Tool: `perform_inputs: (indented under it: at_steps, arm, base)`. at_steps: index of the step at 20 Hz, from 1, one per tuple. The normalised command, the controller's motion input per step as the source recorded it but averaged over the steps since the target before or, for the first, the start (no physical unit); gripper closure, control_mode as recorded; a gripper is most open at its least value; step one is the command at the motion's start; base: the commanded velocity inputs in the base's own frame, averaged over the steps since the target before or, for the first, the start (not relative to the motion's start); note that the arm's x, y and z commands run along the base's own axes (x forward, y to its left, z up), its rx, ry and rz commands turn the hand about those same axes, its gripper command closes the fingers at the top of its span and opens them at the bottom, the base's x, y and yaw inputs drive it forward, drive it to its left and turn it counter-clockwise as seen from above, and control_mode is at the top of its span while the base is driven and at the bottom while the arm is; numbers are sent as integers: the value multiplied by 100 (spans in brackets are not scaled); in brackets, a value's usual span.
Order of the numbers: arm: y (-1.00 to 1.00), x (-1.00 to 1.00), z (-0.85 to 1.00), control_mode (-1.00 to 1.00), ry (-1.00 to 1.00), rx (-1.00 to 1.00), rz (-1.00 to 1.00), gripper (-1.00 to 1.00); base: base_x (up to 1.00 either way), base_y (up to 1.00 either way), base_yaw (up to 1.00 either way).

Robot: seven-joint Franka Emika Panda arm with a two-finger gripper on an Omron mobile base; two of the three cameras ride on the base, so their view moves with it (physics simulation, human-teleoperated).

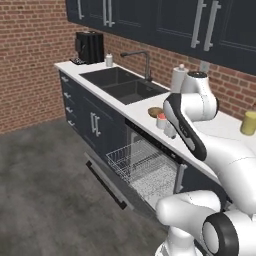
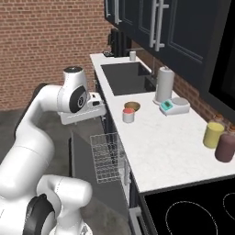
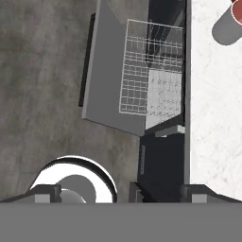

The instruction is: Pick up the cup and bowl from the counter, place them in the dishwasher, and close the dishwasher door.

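White arm (image 2: 27, 151) before marble counter (image 2: 165, 151), brick wall (image 2: 46, 46) behind

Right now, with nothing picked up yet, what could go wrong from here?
The cup and bowl sit close together, so the open gripper closing on the cup may knock the bowl. The pulled-out wire rack and lowered dishwasher door lie under the arm's path; a low swing could strike them.

Even, diffuse rendered lighting was recorded in all 3 views. Soft shadow was noted inside the dishwasher (image 1: 150, 172). The counter (image 2: 160, 142) appeared bright, without glare. Slight softness was observed.
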Motion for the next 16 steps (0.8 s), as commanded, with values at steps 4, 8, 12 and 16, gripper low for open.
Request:
perform_inputs:
  at_steps: [4,8,12,16]
  arm:
    - [0,0,0,100,0,0,0,-100]
    - [0,0,0,100,0,0,0,-100]
    - [0,0,0,100,0,0,0,-100]
    - [0,0,0,100,0,0,0,-100]
  base:
    - [31,-1,16]
    - [12,-13,15]
    - [27,-5,12]
    - [19,-15,12]
